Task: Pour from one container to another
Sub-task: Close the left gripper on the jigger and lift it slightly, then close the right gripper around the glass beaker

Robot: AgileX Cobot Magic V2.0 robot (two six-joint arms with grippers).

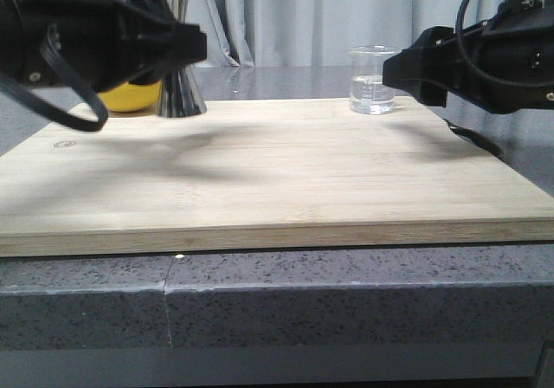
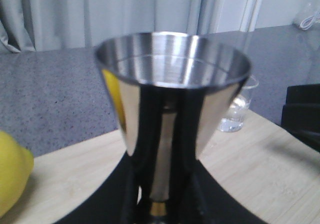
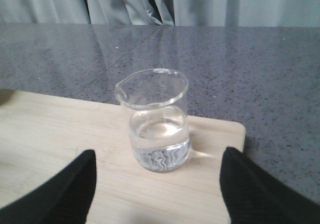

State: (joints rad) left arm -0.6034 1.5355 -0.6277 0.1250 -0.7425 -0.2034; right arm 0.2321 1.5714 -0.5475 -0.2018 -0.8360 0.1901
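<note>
Nearest the front camera lies the bamboo cutting board (image 1: 260,171), set on a speckled grey countertop (image 1: 346,293); its near half is bare, and the beaker stands at its far edge.

The right gripper (image 3: 157,184) has its fingers (image 3: 65,189) spread wide, one on each side of the glass beaker (image 3: 155,119), with clear gaps on both sides. It holds nothing. The beaker stands upright just ahead of the fingertips, near the board's far corner, about half full of clear liquid, its pour lip (image 3: 120,88) turned to the side away from that corner. This looks like an approach lined up for a side grasp, so that the beaker can later be tipped over its lip.

The left gripper (image 2: 162,204) sits low around the steel jigger (image 2: 172,99), dark fingers on either side of the narrow gold-banded waist (image 2: 159,208). They press on the metal. The jigger is held upright off the board, its open upper cone ahead of the wrist camera and apparently empty; gripping at the waist steadies it as the receiving vessel.

Just beside the jigger, on the outer side of the left gripper, rests a lemon (image 1: 130,98). Beyond hang pale curtains (image 1: 303,16).
</note>
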